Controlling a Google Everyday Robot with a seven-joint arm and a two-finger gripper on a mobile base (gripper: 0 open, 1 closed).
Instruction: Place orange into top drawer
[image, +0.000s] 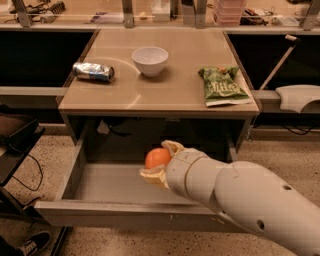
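Observation:
The orange (157, 158) is round and plain orange. My gripper (160, 161) is shut on the orange, with pale fingers (152, 175) above and below it. It holds the fruit inside the open top drawer (125, 212), over the grey drawer floor near the middle. The white arm reaches in from the lower right and hides the drawer's right half.
On the table top (165, 90) stand a white bowl (150, 60), a crushed can lying on its side (93, 71) and a green chip bag (221, 85). A dark stand (15, 150) and cables are at the left. Speckled floor lies below.

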